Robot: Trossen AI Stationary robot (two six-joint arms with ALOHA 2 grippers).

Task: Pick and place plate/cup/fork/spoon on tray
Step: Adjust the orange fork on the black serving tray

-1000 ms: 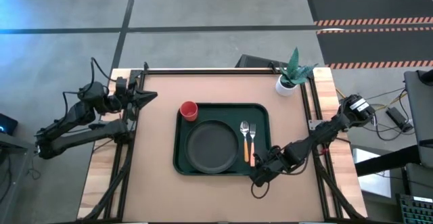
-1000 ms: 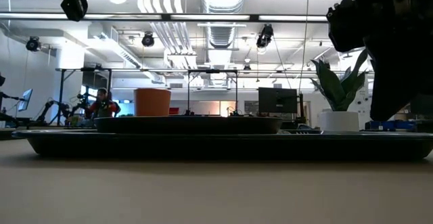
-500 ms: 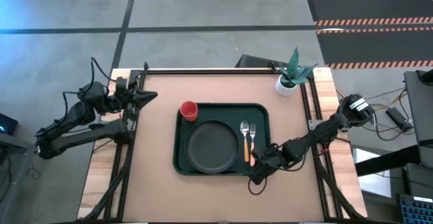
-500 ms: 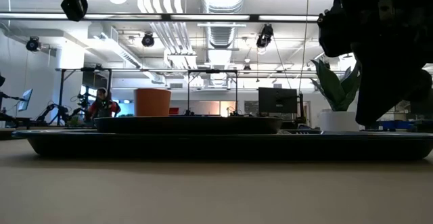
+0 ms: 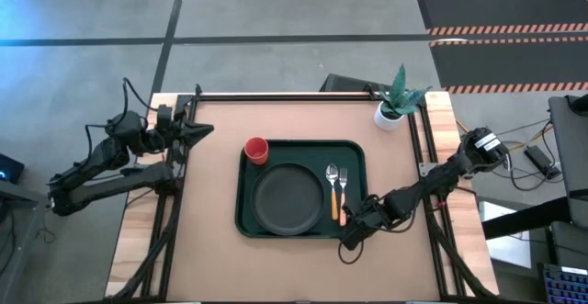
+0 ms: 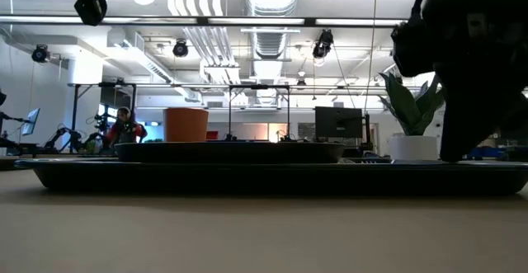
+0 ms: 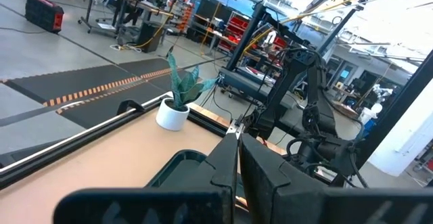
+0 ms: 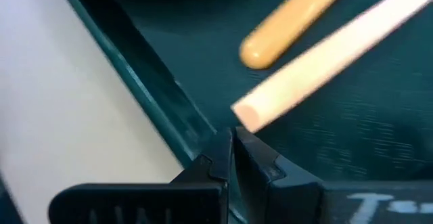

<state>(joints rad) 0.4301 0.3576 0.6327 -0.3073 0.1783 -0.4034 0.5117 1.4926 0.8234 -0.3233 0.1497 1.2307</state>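
The left gripper is parked shut over the table's left edge, while on the tray the cup sits in the far left corner, the plate in the middle, and the spoon and fork along the right side. The right gripper, fingers closed on nothing, hangs at the tray's near right corner; it is best lifted straight up so the handles are not nudged. From table level the cutlery is hidden behind the tray's rim.

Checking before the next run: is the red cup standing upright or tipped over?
Upright: the cup shows its round open mouth from above, at the tray's far left corner.
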